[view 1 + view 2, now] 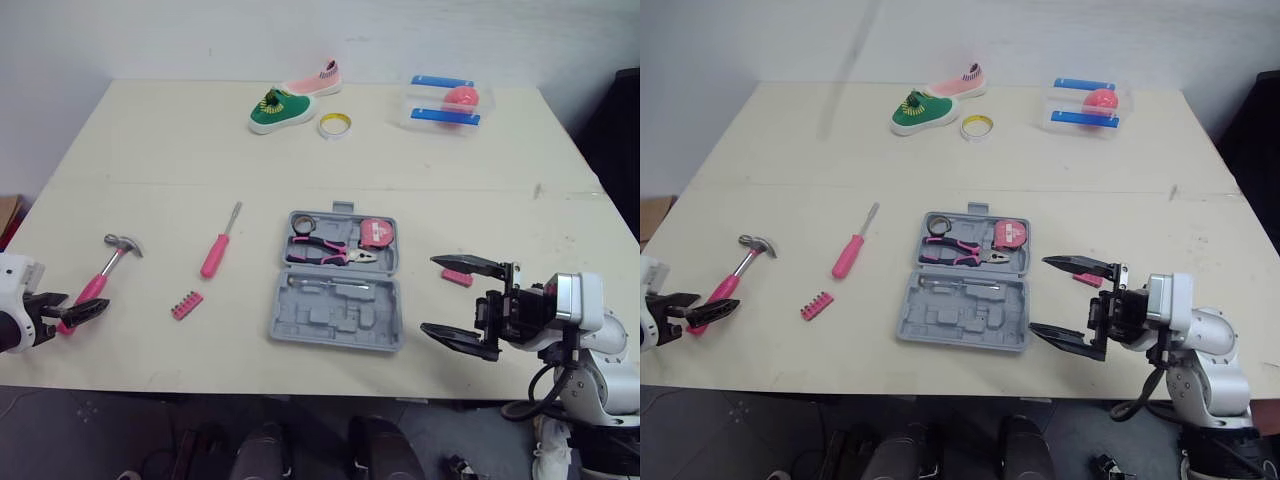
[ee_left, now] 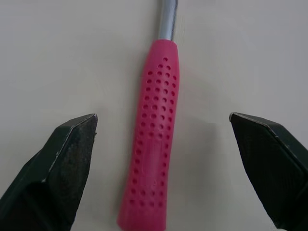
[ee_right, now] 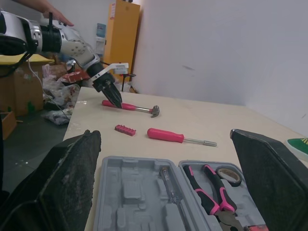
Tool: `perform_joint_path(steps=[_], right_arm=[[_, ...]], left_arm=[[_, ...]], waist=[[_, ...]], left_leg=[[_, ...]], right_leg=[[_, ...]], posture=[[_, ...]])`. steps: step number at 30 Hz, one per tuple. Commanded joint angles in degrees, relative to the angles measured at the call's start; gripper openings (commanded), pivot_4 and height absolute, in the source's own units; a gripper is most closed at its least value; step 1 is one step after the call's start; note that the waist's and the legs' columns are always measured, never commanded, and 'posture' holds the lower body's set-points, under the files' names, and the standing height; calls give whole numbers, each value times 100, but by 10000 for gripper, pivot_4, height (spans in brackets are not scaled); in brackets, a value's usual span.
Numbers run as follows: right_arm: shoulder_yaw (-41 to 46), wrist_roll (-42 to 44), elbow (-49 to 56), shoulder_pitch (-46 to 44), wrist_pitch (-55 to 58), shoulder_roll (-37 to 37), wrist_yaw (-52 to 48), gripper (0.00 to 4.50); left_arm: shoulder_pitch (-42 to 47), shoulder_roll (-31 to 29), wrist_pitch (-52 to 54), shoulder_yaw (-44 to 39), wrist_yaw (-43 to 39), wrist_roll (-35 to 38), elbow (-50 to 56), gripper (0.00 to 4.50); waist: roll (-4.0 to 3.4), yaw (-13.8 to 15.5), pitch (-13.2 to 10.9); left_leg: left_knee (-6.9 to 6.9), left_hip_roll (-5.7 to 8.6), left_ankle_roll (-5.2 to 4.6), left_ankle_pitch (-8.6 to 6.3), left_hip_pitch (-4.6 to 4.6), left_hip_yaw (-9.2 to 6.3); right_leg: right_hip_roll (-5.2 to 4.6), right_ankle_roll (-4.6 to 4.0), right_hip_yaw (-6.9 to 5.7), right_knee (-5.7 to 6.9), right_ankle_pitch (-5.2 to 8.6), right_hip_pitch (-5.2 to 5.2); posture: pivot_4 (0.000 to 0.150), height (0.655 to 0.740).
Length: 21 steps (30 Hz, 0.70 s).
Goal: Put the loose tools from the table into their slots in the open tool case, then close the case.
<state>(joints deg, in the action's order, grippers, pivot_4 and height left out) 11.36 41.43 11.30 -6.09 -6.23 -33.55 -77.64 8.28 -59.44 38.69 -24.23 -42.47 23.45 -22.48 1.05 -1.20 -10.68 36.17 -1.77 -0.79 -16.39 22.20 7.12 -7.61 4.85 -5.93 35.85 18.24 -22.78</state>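
Note:
The open grey tool case (image 1: 338, 300) lies mid-table and holds pliers (image 1: 330, 251), a pink tape measure (image 1: 375, 233) and a thin driver. Left of it lie a pink-handled screwdriver (image 1: 217, 250), a pink bit holder (image 1: 186, 304) and a pink-handled hammer (image 1: 105, 270). A small pink piece (image 1: 458, 277) lies right of the case. My left gripper (image 2: 163, 117) is open, its fingers on either side of the hammer handle (image 2: 154, 154), close above its end. My right gripper (image 1: 430, 294) is open and holds nothing, just right of the case near the front edge.
At the back of the table are a green shoe (image 1: 278, 108), a pink shoe (image 1: 318, 80), a yellow tape roll (image 1: 336, 125) and a clear box (image 1: 445, 105) with a pink ball. A person's hand (image 3: 48, 7) shows behind my left arm.

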Motion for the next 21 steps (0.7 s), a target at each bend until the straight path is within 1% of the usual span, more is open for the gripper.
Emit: perform_joint_path(steps=[1,3,7,8,9,13,14,17,21], right_arm=[[4,-46,69,4,-105,51,-6,45000],[-2,-96,19,5,-127,72,5,45000],[-26,-172,9,-27,-140,118,50,45000],[-25,-189,14,-35,-143,125,71,45000],[-24,-201,16,-39,-146,129,85,45000],[24,-189,176,-15,-67,77,212,45000],[38,-179,210,2,-51,59,227,45000],[85,-148,264,58,-15,18,261,45000],[206,-142,312,121,42,-103,306,45000]], left_arm=[[178,63,-348,157,-81,-227,-290,44438],[311,158,-448,244,-77,-297,-493,44438],[521,250,-432,444,-135,-431,-863,33961],[556,249,-384,512,-186,-469,-936,28584],[584,246,-358,558,-228,-501,-990,25278],[541,244,-493,595,-358,-598,-1032,7381],[525,255,-592,549,-339,-612,-1023,5108],[491,275,-686,362,-284,-558,-974,5122],[487,438,-1575,-571,-380,-41,-275,5121]], waist=[[1,-20,0],[1,-18,0],[1,-17,0],[1,-17,0],[1,-16,0],[0,-16,1],[-1,-17,1],[-1,-15,1],[6,-18,-3]], left_leg=[[3,1,-3,0,0,3],[10,3,-7,2,-1,3],[22,3,-17,7,-5,1],[22,3,-17,6,-9,0],[22,3,-17,5,-11,0],[22,5,-8,4,-16,-3],[22,5,-8,4,-17,-3],[21,5,-10,6,-17,-5],[21,4,-12,7,-14,-7]], right_leg=[[-1,1,-6,2,0,1],[-2,3,-15,4,-1,2],[-5,4,-17,11,-3,3],[-7,7,-18,15,-5,4],[-7,8,-17,17,-6,6],[-11,10,-14,21,-13,9],[-12,10,-13,21,-13,10],[-12,10,-7,20,-13,10],[-13,10,-5,19,-13,11]], posture=[[1500,7400],[1500,7400],[1500,7400],[1500,7400],[1500,7400],[1500,7400],[1500,7400],[1500,7400],[1500,7400]])
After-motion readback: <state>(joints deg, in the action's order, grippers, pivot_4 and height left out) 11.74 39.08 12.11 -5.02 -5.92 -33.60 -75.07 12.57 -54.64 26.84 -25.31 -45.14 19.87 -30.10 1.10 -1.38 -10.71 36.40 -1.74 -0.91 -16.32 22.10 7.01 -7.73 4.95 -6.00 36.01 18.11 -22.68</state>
